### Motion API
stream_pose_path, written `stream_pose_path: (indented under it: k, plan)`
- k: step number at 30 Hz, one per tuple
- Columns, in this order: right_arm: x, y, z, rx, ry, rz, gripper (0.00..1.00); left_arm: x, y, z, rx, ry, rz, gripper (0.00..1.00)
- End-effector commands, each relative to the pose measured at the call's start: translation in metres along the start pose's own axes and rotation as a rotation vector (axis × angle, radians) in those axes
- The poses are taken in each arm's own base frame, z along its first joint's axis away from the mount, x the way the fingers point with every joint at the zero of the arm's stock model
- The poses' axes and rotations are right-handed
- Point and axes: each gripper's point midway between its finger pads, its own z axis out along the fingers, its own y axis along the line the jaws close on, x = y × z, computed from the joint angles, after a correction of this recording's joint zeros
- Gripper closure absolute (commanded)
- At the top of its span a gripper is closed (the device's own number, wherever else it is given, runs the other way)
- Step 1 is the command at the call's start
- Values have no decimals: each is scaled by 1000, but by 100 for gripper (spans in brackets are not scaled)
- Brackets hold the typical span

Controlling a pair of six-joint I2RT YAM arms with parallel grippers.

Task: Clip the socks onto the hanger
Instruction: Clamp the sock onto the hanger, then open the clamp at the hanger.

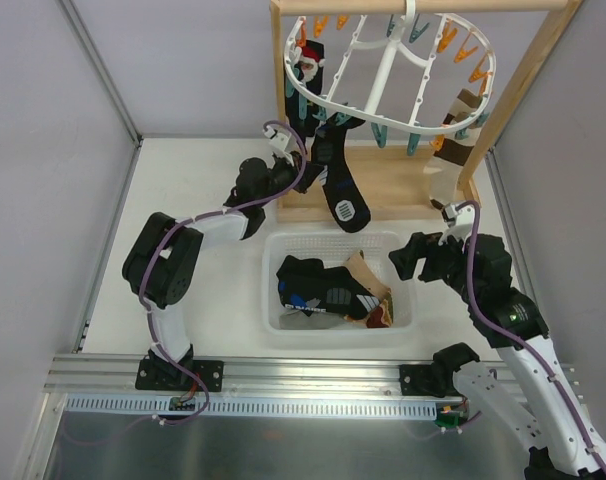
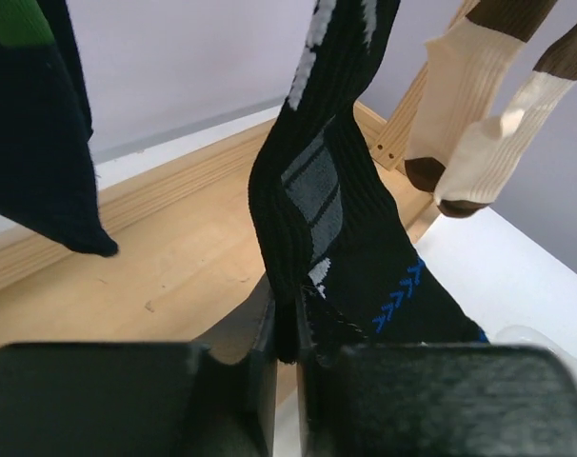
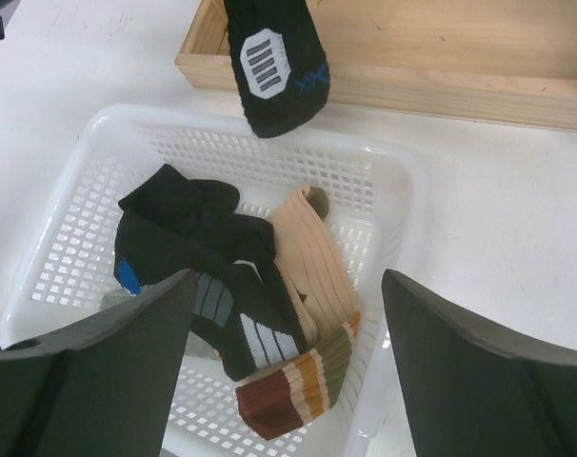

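L gripper (image 1: pixel 310 172) is up by the wooden stand (image 1: pixel 395 186), tips against the black sock (image 1: pixel 337 185) hanging from the white hanger (image 1: pixel 328 101). The sock's toe, w/ white grip patch, dangles just nearer the bases than the tips. Its jaws are nearly closed. Dark sock w/ red mark (image 1: pixel 308 64) hangs beyond L gripper; cream/brown socks (image 1: pixel 459 135) well to its right. R gripper (image 1: pixel 396 262) sits just beside the basket (image 1: pixel 283 243) right wall, pointing in. Black, tan & striped socks (image 1: pixel 328 288) lie just left of its tips.
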Motion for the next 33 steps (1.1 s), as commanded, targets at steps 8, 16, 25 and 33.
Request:
stream_pose_path:
  k: [8,16,25,33]
  plan:
    - [22,12,6,-81,93,-3,18,-34,-24,-21,59,-34,103,40]
    - [47,32,12,-215,107,-50,18,-54,-40,-81,-35,0,11,7]
    - [62,48,29,-238,130,-181,21,-16,-73,-160,-8,126,-104,9]
    - [34,61,44,-215,17,-153,25,-22,-135,-175,230,119,-23,12]
